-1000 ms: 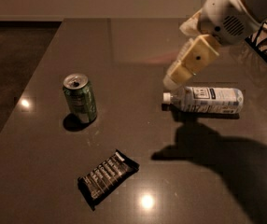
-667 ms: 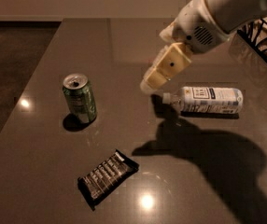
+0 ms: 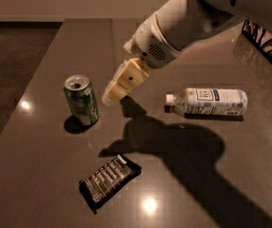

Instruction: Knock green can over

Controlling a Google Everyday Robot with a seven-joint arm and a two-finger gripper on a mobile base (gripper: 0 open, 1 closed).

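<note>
Camera view: one high, angled look down on a dark table (image 3: 50, 51), glossy and dotted with lamp glare.
Arm (image 3: 188, 23): brought in from 1 o'clock and slanted downward, so that a sideways push at the can is allowed for, not a grasp from above.
Clear bottle (image 3: 209, 101): laid on its side at 3 o'clock of the gripper, cap toward the centre, well apart from the can and out of the likely sweep.
Snack packet (image 3: 109, 182): laid flat at about 5 o'clock of the can, near it but not touching.
Green can (image 3: 82, 100): stood upright at the left of the table, tab up, not yet knocked over.
Gripper (image 3: 111, 95): held just beside the can at its 3 o'clock, apparently at the level of its upper half; contact is not seen, and it is wide open.
Change: the gripper has been carried leftward from above the bottle's cap end to the can's flank; can, bottle and packet have been left where they were.
</note>
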